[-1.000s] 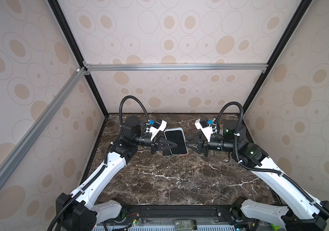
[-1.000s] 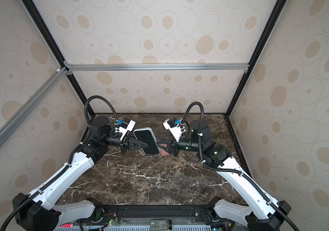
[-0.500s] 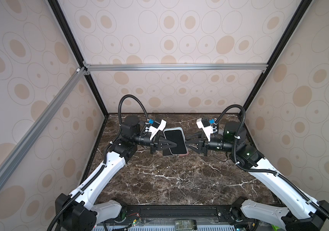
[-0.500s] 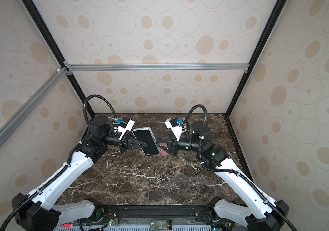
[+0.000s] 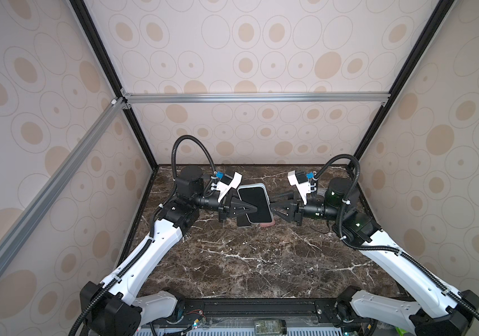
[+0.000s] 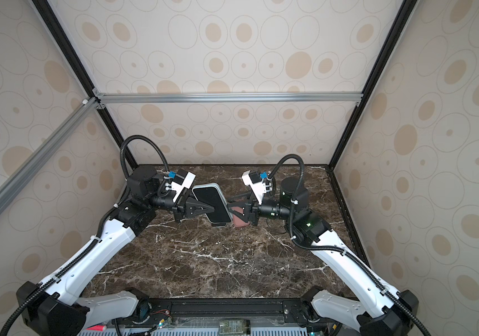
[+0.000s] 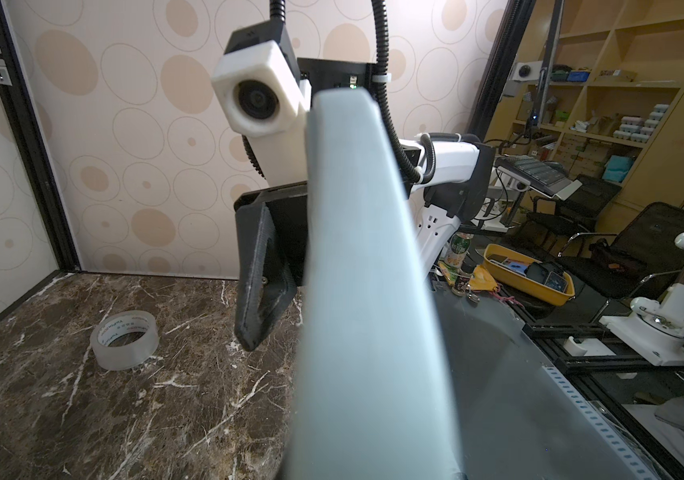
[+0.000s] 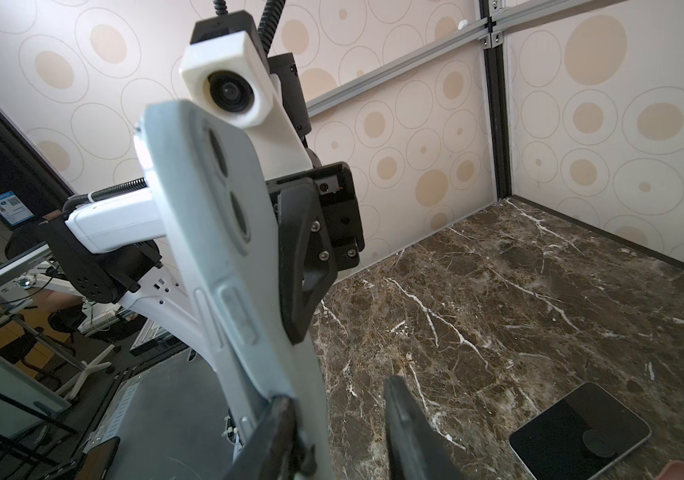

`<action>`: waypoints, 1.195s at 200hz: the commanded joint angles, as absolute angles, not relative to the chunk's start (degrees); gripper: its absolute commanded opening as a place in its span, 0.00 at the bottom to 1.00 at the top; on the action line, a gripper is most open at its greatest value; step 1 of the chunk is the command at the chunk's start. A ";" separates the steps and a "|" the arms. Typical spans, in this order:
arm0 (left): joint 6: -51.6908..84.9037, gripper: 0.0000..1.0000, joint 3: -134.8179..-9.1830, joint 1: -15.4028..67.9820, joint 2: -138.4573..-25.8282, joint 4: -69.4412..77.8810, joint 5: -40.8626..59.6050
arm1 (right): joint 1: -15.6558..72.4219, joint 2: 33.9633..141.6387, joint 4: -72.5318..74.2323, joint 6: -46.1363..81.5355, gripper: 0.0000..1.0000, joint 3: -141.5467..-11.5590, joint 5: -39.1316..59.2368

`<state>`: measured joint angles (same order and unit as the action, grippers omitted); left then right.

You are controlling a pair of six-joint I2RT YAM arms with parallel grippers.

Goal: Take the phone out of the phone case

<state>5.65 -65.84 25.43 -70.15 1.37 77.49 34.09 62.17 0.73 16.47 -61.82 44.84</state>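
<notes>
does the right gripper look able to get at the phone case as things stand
Probably yes: the left gripper holds the phone case aloft, and the right gripper has its open jaws astride the case's edge, with nothing in between.

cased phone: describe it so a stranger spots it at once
Over the far half of the marble table, find the left gripper. The cased phone is clamped in it: dark screen, pale grey rim, in mid-air, unlike the dark phone lying flat beneath.
</notes>
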 commanded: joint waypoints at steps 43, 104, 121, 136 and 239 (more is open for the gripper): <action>7.51 0.00 -66.71 26.37 -75.01 -0.57 72.15 | 36.92 62.78 5.39 12.10 0.44 -65.01 48.88; 7.71 0.00 -66.44 26.58 -76.05 -1.30 73.01 | 38.66 60.56 5.76 -0.13 0.43 -65.69 44.93; 7.50 0.00 -66.58 26.83 -76.32 -1.68 73.38 | 38.74 61.04 5.77 -0.34 0.43 -66.59 44.54; 6.27 0.00 -67.01 27.03 -76.65 -3.32 73.31 | 38.75 61.47 6.15 1.42 0.42 -67.10 44.10; 4.12 0.00 -67.29 27.16 -77.02 -6.77 69.65 | 38.10 63.64 10.50 18.22 0.23 -64.70 49.80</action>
